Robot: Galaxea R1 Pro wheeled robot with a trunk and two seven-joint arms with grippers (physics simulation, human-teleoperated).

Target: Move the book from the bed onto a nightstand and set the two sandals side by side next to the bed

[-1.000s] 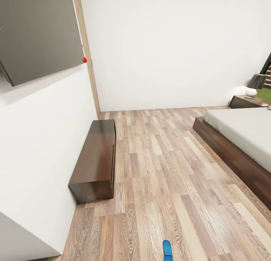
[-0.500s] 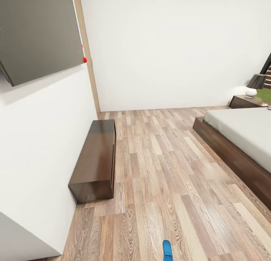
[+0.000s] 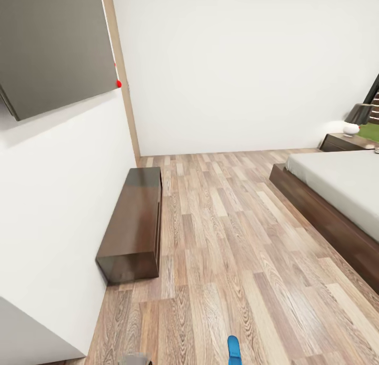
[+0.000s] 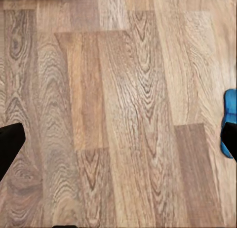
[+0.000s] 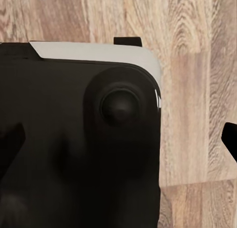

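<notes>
The toe of one bright blue sandal (image 3: 233, 350) lies on the wood floor at the bottom edge of the head view. The same blue shows as the sandal (image 4: 229, 120) at the edge of the left wrist view, just past one dark fingertip (image 4: 10, 148). My left gripper (image 4: 118, 144) hangs open over bare planks, apart from the sandal. My right gripper (image 5: 118, 141) is open too, with the robot's own black base behind it. The bed (image 3: 342, 188) with its off-white mattress stands at the right. A nightstand (image 3: 341, 142) sits beyond it. The book and the second sandal are out of view.
A long low dark dresser (image 3: 134, 223) stands against the left wall under a wall-mounted grey screen (image 3: 52, 43). A lamp (image 3: 358, 117) rests on the nightstand. Wide wood floor (image 3: 226, 223) runs between dresser and bed. A white block (image 3: 31, 333) juts in at the lower left.
A grey piece of my left arm has come up into the bottom edge of the head view. The room and the sandal have not moved.
</notes>
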